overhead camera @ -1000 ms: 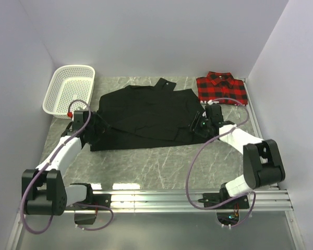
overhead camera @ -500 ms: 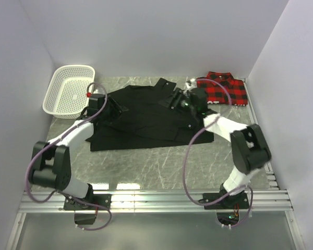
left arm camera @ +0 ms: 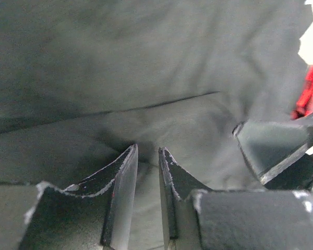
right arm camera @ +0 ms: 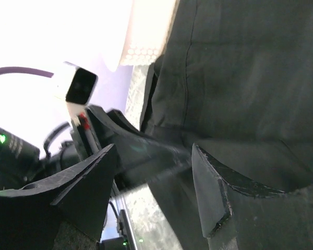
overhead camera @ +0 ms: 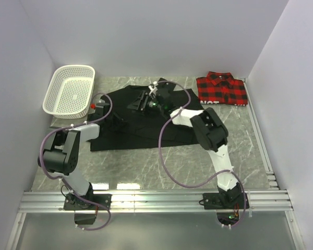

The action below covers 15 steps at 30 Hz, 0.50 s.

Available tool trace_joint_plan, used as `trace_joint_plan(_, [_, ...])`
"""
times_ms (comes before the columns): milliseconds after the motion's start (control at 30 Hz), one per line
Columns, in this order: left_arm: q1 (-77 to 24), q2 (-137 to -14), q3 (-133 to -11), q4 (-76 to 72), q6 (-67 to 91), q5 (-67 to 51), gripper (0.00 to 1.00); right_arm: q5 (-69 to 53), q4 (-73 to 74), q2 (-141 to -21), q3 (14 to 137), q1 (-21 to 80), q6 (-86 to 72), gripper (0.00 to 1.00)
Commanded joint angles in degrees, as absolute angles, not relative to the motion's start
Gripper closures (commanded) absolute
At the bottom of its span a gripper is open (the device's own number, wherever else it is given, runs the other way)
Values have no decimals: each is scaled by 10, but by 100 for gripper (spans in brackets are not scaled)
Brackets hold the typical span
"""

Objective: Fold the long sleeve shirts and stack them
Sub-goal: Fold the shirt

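Observation:
A black long sleeve shirt point(overhead camera: 161, 122) lies spread flat across the middle of the table. The red-and-black plaid shirt point(overhead camera: 222, 89) sits folded at the back right. My left gripper point(overhead camera: 118, 119) rests on the black shirt's left part. In the left wrist view its jaws point(left arm camera: 148, 148) stand nearly together, with black fabric point(left arm camera: 146, 78) in the narrow gap. My right gripper point(overhead camera: 142, 102) reaches far left across the shirt's upper part, just behind the left one. It is open point(right arm camera: 154, 148), and its wide gap frames the left gripper's finger point(right arm camera: 130, 143), black cloth point(right arm camera: 250, 78) and bare marble.
A white mesh basket point(overhead camera: 69, 92) stands at the back left, close behind the left arm. The right arm stretches diagonally over the black shirt. Side walls close in the table left and right. Bare marble point(overhead camera: 161, 166) lies in front of the shirt.
Both arms swung inward from the shirt's side edges onto it. The right gripper crossed from the right edge to the upper left. The left gripper's jaws closed from wide to a narrow gap.

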<state>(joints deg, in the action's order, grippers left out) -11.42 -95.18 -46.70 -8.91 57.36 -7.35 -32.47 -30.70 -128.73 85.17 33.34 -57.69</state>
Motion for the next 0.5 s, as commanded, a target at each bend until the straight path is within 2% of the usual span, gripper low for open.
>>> trace_joint_plan(0, [-111,-965,-450,-121,591,-48,71,-344,-309,-1328,905,346,-577,34])
trace_joint_plan(200, [-99,-983,-425,-112,604,-20,68,-317,-267,-1367,914,329,-588,34])
trace_joint_plan(467, [-87,-972,-404,-95,616,-7,68,-278,-300,-1331,809,266,-622,34])
